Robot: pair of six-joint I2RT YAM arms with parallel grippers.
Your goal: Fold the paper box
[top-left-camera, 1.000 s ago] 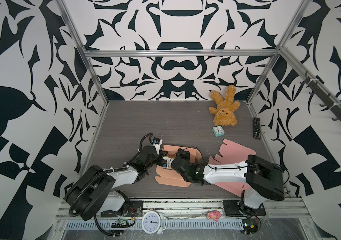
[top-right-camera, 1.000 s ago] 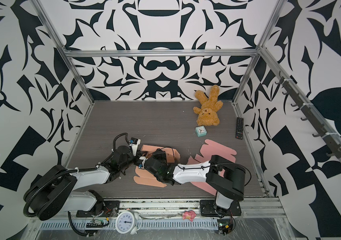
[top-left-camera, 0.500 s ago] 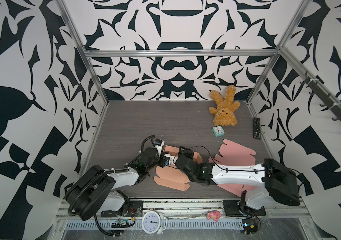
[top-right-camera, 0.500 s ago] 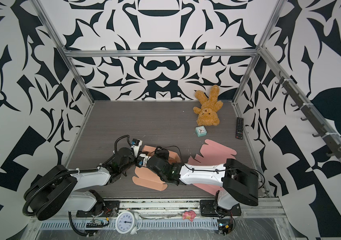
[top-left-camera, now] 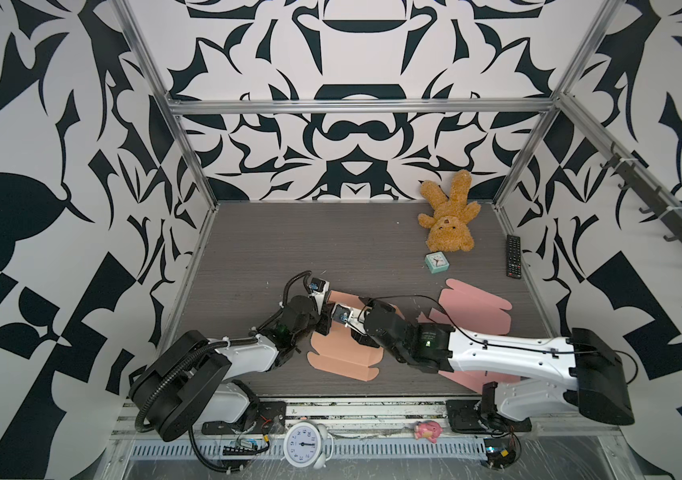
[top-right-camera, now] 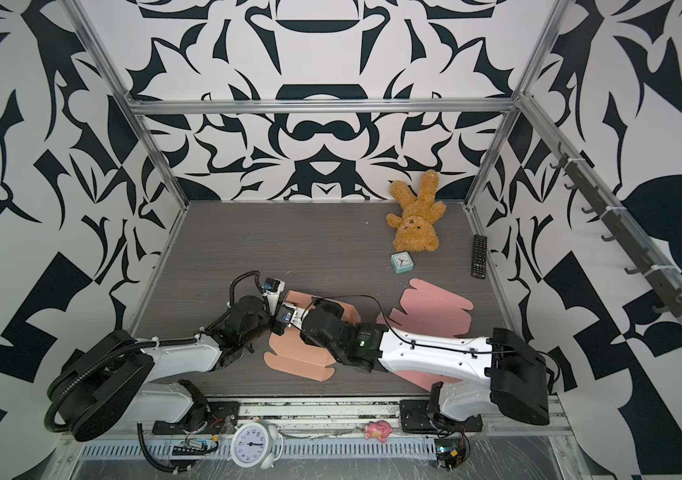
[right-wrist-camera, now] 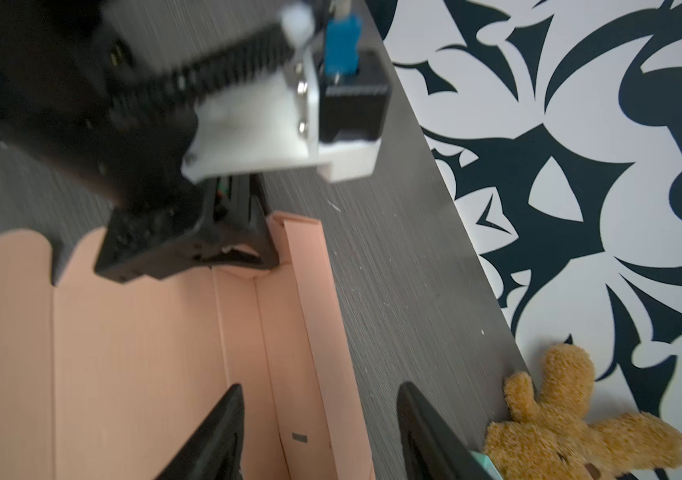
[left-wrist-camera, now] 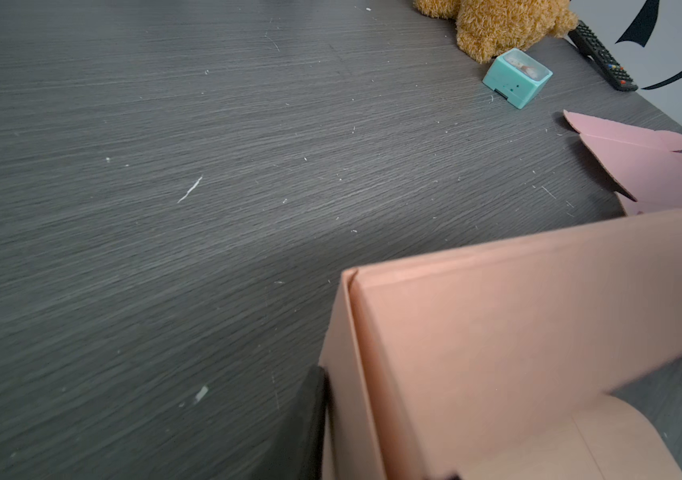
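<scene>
The peach paper box (top-left-camera: 343,353) (top-right-camera: 298,353) lies half folded near the table's front middle, with its far wall raised. My left gripper (top-left-camera: 323,323) (top-right-camera: 276,322) is shut on the box's left end wall. In the left wrist view one dark finger (left-wrist-camera: 306,424) presses against the outside of that wall (left-wrist-camera: 497,332). The right wrist view shows the left gripper (right-wrist-camera: 244,264) holding the end flap at the corner. My right gripper (right-wrist-camera: 322,415) (top-left-camera: 356,332) is open. It hovers above the box, clear of the raised far wall (right-wrist-camera: 314,353).
A flat pink box blank (top-left-camera: 476,311) lies right of the box, partly under my right arm. A teddy bear (top-left-camera: 449,220), a small teal clock (top-left-camera: 436,262) and a remote (top-left-camera: 513,255) sit at the back right. A white alarm clock (top-left-camera: 304,444) and pink toy (top-left-camera: 426,430) rest on the front rail.
My right gripper has opened and let go of the box's far wall, and the right gripper has risen. The left gripper keeps its hold and has barely moved.
</scene>
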